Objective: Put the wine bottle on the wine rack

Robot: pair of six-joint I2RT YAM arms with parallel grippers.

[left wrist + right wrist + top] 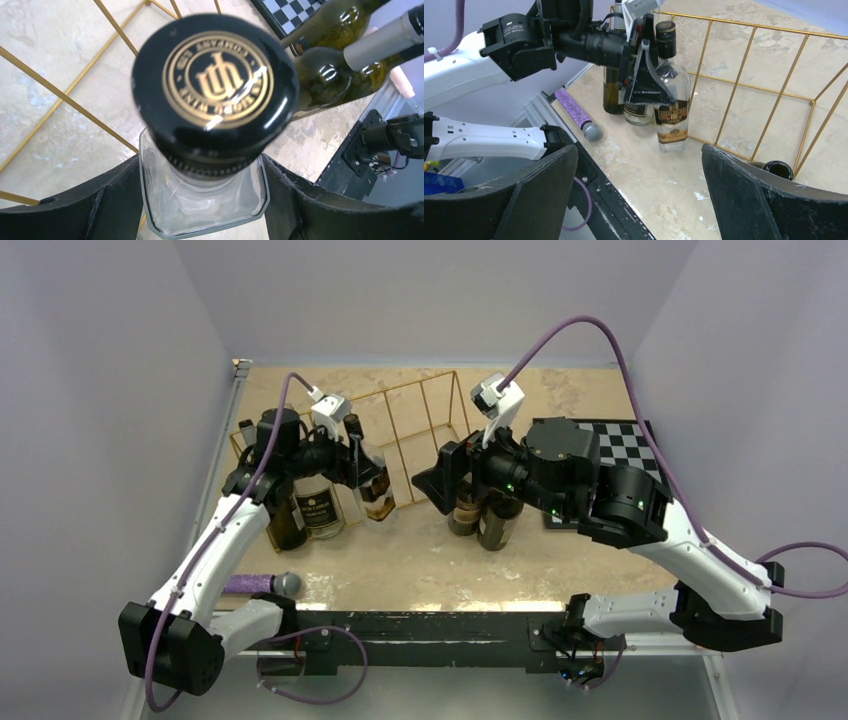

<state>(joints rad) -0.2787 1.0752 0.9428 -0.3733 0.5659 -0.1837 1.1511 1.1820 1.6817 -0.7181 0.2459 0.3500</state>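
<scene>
A clear square wine bottle (372, 485) with a black cap and a gold label is held tilted off the table just in front of the gold wire wine rack (420, 415). My left gripper (362, 468) is shut on its shoulders; in the left wrist view both fingers (107, 202) press the glass below the gold-crested cap (217, 80). The right wrist view shows this grip (649, 85), the bottle (671, 125) and the rack (754, 90) behind it. My right gripper (440, 485) is open and empty (639, 165), facing the bottle from the right.
A dark bottle and a clear one stand left of the held one. Two more bottles (482, 520) stand under my right wrist; one open mouth (778, 170) shows by the right finger. A purple microphone (262, 584) lies near the front edge. A chessboard (625, 445) lies at the right.
</scene>
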